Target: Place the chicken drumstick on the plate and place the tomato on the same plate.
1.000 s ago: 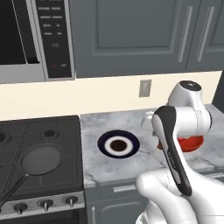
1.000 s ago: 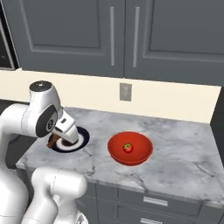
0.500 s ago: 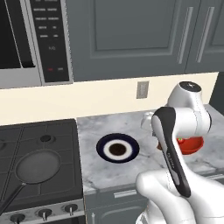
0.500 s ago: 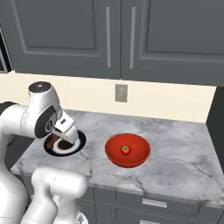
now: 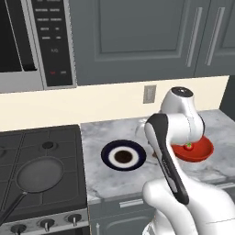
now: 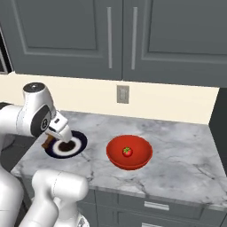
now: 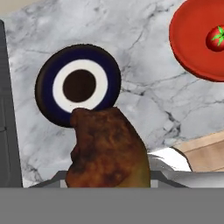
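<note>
Brown and lumpy, the chicken drumstick [image 7: 107, 148] sits closest in the hand view, and it looks big there. The gripper [image 6: 56, 138] is closed tight on it and holds it up in the air. In the right base view a bit of the brown meat pokes out by the white hand, just above the near edge of the plate [image 6: 79, 145].

Next comes the plate, round with a dark blue rim, a white ring and a dark middle. It lies flat on the grey marble counter [image 6: 177, 159], near the stove [image 5: 41, 183]. A dark frying pan [image 5: 39, 174] rests on the stove, with its long handle pointing toward the front.

A little further along the counter stands a red bowl [image 6: 129, 152]. The tomato [image 6: 127, 151] lies inside it, small and red with a green top. The bowl and the plate are near each other but do not touch.

At the back is a pale wall with a socket [image 6: 122, 94], and grey cupboards [image 6: 111, 35] hang above.
</note>
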### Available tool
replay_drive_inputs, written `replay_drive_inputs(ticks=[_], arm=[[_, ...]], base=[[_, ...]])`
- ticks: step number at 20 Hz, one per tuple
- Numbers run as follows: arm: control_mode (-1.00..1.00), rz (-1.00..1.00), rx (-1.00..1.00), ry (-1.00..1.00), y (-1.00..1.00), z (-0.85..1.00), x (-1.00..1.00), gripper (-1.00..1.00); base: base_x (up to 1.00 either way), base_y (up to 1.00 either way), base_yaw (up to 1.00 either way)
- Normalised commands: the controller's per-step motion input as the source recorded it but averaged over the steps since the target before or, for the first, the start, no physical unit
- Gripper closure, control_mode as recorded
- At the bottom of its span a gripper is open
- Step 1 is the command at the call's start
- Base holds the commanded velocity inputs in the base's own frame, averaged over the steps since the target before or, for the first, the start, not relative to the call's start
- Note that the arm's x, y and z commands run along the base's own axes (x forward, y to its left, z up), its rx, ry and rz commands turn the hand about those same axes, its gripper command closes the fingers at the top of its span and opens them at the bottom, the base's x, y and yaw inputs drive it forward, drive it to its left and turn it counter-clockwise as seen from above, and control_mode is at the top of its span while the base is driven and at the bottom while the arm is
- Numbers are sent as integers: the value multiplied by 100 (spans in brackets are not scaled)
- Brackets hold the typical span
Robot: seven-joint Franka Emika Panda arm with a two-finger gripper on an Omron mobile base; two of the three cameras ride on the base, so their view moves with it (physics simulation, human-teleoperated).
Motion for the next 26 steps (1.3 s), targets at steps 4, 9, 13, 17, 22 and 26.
replay_drive_inputs(ticks=[4,9,13,17,22,26], arm=[[-100,9,0,23,19,-43,37,100],[-100,10,-3,12,21,-77,45,100],[-100,2,-3,0,26,-86,36,100],[-100,0,-3,1,11,-39,88,100],[-100,0,0,0,5,-10,84,100],[-100,0,0,1,11,0,40,100]], base=[[0,0,0],[0,0,0],[0,0,0],[0,0,0],[0,0,0],[0,0,0]])
